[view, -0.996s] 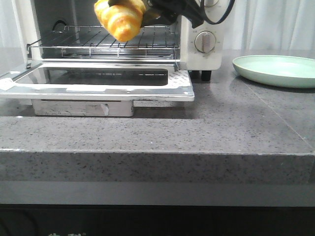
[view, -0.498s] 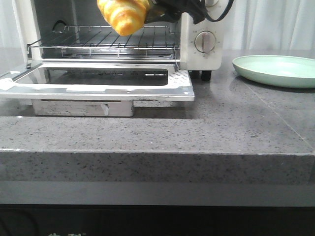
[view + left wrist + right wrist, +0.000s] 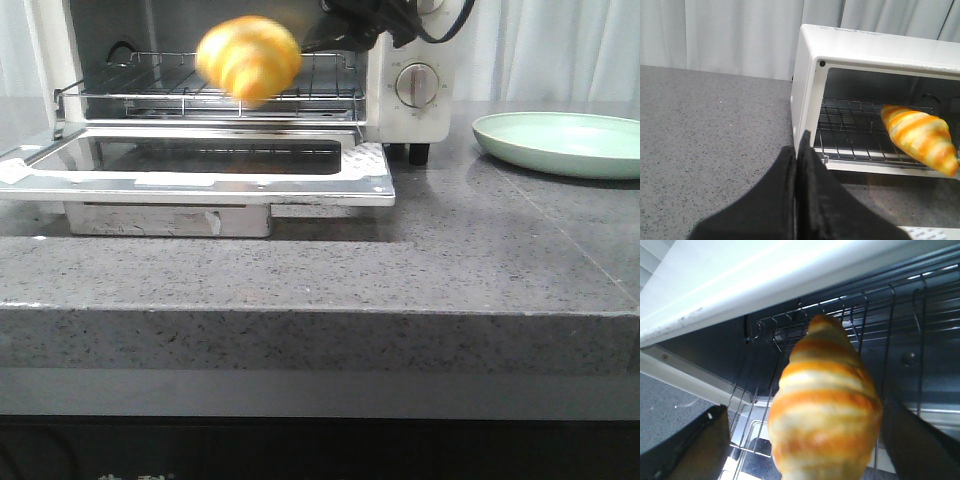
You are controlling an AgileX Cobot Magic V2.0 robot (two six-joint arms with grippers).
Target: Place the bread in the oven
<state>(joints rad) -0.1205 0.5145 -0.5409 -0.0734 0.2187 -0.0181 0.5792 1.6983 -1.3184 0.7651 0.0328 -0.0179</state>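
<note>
A: Where is the bread?

B: Blurred in mid-air before the oven mouth, over the wire rack, its long axis tilted, tip pointing into the cavity.

A: And the right end effector?

B: Spread wide, fingers clear of the roll either side. The left end effector is clenched, empty.

A: Surroundings?

B: Grey speckled counter, green plate at three o'clock, pale curtains behind

Glossy golden-orange bread with pale yellow stripes, motion-blurred, in mid-air just above the wire rack at the mouth of the white oven, glass door dropped open flat, round knobs on its right panel
</note>
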